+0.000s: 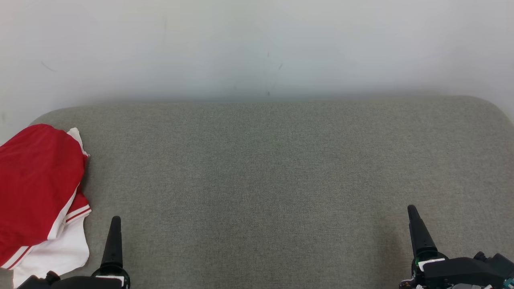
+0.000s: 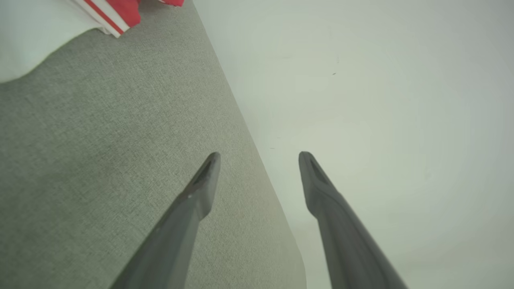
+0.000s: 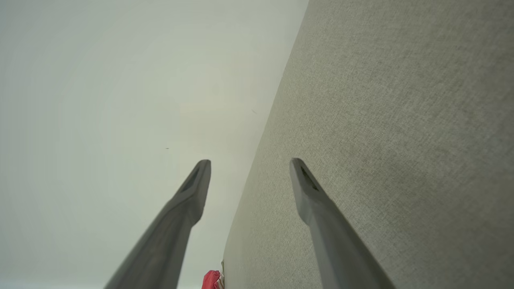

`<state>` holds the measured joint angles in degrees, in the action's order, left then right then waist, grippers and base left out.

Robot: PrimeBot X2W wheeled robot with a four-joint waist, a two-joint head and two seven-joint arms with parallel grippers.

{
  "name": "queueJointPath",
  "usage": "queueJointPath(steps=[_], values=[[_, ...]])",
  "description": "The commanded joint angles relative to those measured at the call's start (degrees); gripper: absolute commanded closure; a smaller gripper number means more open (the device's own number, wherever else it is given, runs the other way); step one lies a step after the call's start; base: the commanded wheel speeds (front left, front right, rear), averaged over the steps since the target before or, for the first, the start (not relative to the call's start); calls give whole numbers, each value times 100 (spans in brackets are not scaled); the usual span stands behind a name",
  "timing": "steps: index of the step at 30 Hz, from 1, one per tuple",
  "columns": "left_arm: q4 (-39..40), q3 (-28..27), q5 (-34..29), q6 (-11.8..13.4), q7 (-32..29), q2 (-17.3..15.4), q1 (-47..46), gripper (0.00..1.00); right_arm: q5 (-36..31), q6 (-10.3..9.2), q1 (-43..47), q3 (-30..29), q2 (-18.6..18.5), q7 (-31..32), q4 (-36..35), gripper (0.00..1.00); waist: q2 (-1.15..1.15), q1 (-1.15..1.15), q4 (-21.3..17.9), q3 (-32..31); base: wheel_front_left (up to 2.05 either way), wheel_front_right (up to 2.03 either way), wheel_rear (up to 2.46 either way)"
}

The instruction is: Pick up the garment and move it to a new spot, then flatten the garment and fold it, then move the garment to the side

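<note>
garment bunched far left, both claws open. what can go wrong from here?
1. The garment lies bunched at the left end of the grey surface, partly out of the head view; a tug could drag it off the edge.
2. Red folds lie over white, so the open left claw may pinch one layer only and lift it twisted.
3. The open right claw sits far across; reaching over could crowd the left.
</note>
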<state>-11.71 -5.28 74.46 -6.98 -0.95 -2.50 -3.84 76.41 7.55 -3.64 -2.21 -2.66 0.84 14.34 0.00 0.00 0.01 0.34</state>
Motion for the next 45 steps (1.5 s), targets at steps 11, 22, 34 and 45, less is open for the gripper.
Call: queueJointPath(steps=[11, 22, 34, 45], values=[[338, 88, -1534, 81, 305, -31, 32, 0, -1367, -3, -137, 155, -18, -301, -117, 0, 0, 0, 13, -6, 0, 0, 0], [447, 272, -2891, 132, 526, -177, 108, 0, -2473, -4, -134, 260, -20, -522, -117, 0, 0, 0, 44, -11, 0, 0, 0], [464, 465, -3776, 176, 725, -289, 159, 0, -3509, -5, -122, 363, -22, -721, -137, 0, 0, 0, 71, -31, 0, 0, 0], [534, 562, -4486, 248, 910, -387, 213, 0, -4348, -6, -100, 443, -24, -901, -186, 0, 0, 0, 73, -48, 0, 0, 0]])
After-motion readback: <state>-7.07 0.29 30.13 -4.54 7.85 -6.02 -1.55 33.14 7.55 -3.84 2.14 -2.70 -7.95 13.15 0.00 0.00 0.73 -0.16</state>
